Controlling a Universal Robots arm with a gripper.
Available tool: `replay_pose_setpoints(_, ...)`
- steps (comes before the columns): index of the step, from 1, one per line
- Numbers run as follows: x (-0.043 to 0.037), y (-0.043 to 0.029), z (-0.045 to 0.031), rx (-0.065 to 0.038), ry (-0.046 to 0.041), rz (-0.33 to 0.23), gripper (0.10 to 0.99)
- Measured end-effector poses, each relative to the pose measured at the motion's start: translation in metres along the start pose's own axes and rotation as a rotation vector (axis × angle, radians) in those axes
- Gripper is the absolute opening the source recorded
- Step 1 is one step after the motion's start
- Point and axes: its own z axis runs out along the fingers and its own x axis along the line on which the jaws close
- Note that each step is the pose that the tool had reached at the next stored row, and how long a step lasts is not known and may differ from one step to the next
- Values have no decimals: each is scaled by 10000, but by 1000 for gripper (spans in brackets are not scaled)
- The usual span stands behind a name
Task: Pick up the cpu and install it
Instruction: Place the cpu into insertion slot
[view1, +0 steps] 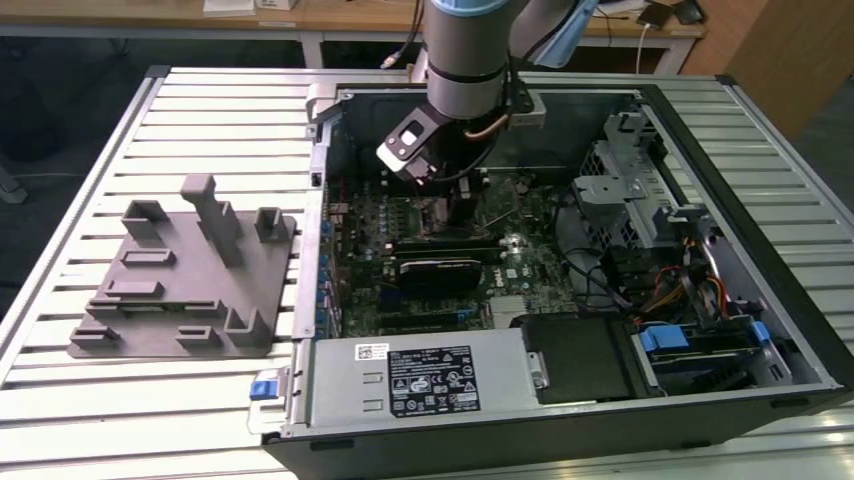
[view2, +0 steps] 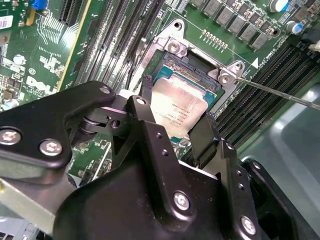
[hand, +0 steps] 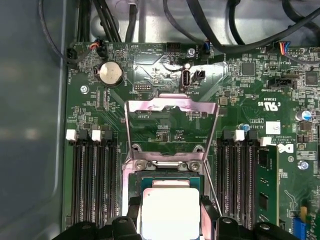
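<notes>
My gripper (view2: 175, 120) is clamped on the cpu (view2: 176, 102) over the open socket (view2: 197, 65); I'd hold it level, edges squared, and lower gently.

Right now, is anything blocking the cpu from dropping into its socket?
Nothing visible. The gripper holds the cpu over the open socket; the load plate is folded back and the lever stands off to the side.

The cpu (view2: 180, 107) has a smooth silver metal top with a soft satin sheen. The gripper (view2: 174, 117) has matt black jaws set with bright metal screws. The motherboard (hand: 115, 100) is glossy green, its socket frame (hand: 172, 107) polished metal. The tray (view1: 187, 300) is matt grey plastic; the surface (view1: 227, 120) is ribbed pale metal.
</notes>
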Motion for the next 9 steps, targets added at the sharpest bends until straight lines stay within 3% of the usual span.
replay_pose_setpoints(9, 32, -4, 78, 0, -18, 49, 541)
